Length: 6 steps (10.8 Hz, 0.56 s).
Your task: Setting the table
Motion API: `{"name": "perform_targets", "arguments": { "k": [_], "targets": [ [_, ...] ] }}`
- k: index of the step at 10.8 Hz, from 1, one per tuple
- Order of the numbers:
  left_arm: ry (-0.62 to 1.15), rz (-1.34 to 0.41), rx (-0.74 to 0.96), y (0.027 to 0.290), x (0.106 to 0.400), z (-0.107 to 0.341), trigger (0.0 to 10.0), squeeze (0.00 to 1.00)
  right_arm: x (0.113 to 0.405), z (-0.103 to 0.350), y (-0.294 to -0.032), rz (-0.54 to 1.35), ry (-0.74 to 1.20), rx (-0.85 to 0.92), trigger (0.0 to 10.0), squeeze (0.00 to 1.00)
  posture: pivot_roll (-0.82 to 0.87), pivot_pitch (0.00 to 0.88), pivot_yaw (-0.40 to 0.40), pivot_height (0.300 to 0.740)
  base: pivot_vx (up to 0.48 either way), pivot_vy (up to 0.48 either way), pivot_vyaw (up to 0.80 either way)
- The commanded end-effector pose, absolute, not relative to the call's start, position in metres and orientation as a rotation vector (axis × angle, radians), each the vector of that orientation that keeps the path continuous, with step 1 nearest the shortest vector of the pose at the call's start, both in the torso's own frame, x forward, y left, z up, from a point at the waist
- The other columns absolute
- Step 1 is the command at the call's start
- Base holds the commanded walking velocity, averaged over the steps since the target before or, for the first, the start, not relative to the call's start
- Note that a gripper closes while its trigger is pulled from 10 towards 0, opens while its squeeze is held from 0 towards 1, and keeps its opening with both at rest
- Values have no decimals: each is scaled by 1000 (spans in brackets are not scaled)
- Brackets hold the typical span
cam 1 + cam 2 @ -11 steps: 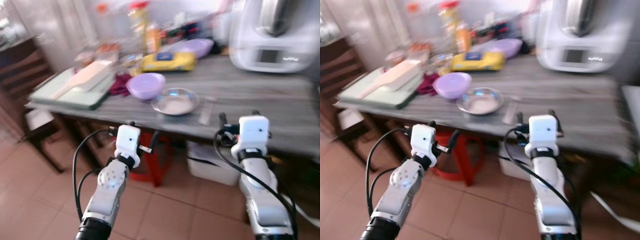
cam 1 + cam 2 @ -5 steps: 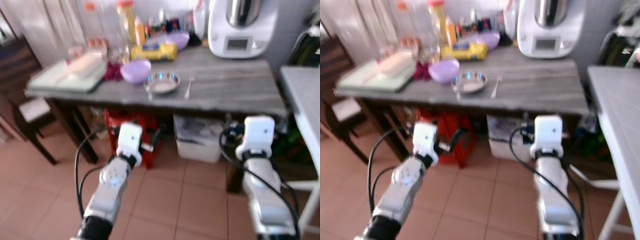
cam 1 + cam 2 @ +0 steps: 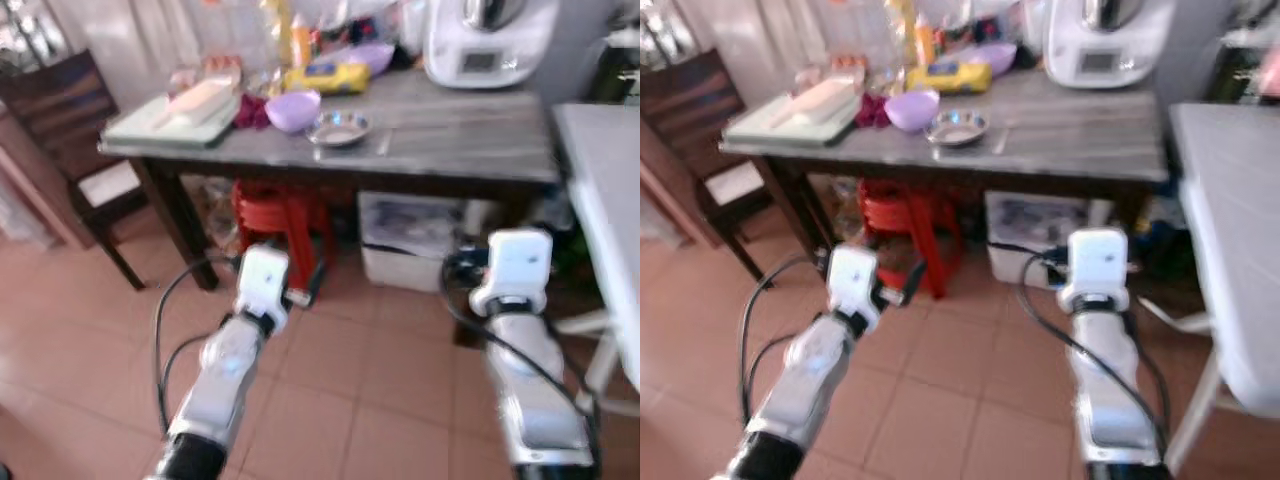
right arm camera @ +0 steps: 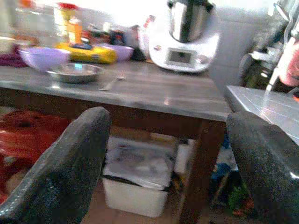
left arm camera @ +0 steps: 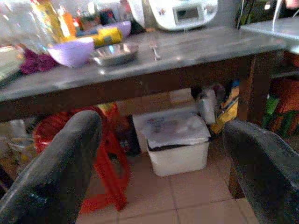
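A grey wooden table (image 3: 470, 140) stands ahead of me across the tiled floor. On it sit a lilac bowl (image 3: 293, 109), a shallow metal bowl (image 3: 339, 128) beside it, and a fork (image 5: 154, 50) just right of that. Both arms are held out a little above table height, well short of the table. My left gripper (image 5: 159, 140) is open, with nothing between its black fingers (image 5: 56, 172). My right gripper (image 4: 168, 135) is open as well and holds nothing.
A red stool (image 3: 280, 215) and a white lidded bin (image 3: 415, 240) sit under the table. A dark wooden chair (image 3: 70, 120) stands at the left. A white kitchen machine (image 3: 487, 40), a yellow packet (image 3: 325, 77) and a green tray (image 3: 170, 115) crowd the tabletop. A second grey table (image 3: 600, 170) is at the right.
The camera has drawn back from the table, which now looks smaller and farther away, with more floor in view. Both arms keep the same pose and both grippers stay open.
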<state>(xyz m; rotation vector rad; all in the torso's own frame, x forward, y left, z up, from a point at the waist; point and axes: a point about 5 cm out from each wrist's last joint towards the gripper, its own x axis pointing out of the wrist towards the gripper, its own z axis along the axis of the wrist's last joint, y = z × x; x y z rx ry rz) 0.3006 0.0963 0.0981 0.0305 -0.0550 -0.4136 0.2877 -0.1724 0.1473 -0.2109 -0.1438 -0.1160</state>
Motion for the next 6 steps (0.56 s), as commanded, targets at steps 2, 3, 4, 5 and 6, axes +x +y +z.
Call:
{"name": "perform_targets", "arguments": {
  "k": [2,3,4,5,6],
  "targets": [
    [-94,-455,25,94,297,104,10000,0,290,153,-168,-98,-161,-219,10000,0,-132,54,125,740,0,0,0],
    [-89,-476,-6,92,297,105,10000,0,289,153,-168,-97,-161,-219,10000,0,-134,56,126,740,0,0,0],
    [-94,-474,-3,92,297,106,10000,0,289,152,-168,-97,-160,-220,10000,0,-134,57,125,740,0,0,0],
    [-93,-486,-16,91,297,106,10000,0,288,152,-168,-98,-156,-221,10000,0,-135,57,127,740,0,-412,0],
    [-97,-491,-11,91,297,107,10000,0,288,151,-168,-99,-155,-220,10000,0,-135,57,129,740,0,-480,0]
  ]
}}
